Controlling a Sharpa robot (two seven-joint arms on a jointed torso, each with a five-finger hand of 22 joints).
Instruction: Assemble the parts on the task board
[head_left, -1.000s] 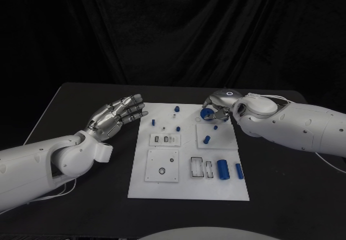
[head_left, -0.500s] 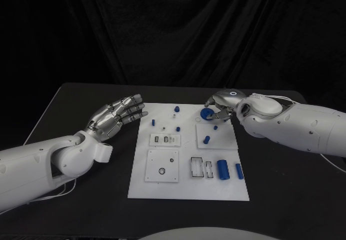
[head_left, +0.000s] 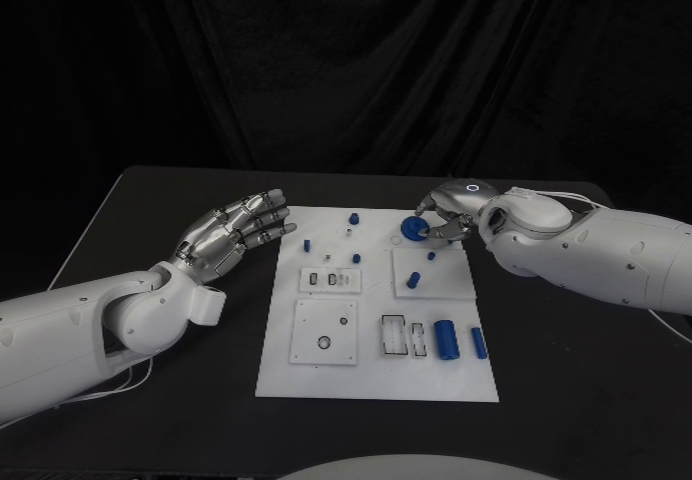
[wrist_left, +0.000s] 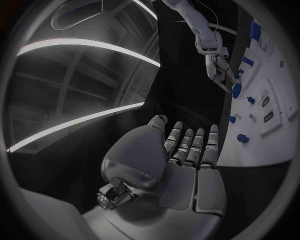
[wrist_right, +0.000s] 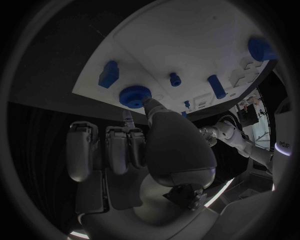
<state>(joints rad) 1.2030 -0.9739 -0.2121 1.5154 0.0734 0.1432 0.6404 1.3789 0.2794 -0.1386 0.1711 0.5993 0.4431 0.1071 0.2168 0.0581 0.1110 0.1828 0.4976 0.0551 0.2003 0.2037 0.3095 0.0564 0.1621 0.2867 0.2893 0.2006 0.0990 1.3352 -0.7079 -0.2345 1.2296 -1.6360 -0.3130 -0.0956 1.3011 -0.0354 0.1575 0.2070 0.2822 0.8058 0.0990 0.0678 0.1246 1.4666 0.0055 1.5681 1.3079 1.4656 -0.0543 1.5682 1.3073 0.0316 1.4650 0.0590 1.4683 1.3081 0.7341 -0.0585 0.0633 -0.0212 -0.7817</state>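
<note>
The white task board (head_left: 378, 370) lies in the middle of the black table. At its far right edge my right hand (head_left: 447, 220) has its thumb at the edge of a blue knurled round part (head_left: 413, 230), not gripping it, right at the board's surface. In the right wrist view the thumb tip touches the round part (wrist_right: 135, 96) and a fingertip lies beneath it. My left hand (head_left: 231, 235) hovers beside the board's far left corner, fingers straight and apart, holding nothing. The left wrist view shows the left hand (wrist_left: 184, 160) flat, with the right hand (wrist_left: 219, 65) on the round part (wrist_left: 236, 90).
Small blue pegs (head_left: 353, 216) (head_left: 414, 279) stand on the board's far half. Two blue cylinders (head_left: 446, 339) (head_left: 477, 343) lie at its near right, beside rectangular frames (head_left: 404, 336). A raised square plate (head_left: 326, 331) sits near left.
My right wrist has shifted slightly to the right while its thumb stays at the blue round part. The left hand has not moved.
</note>
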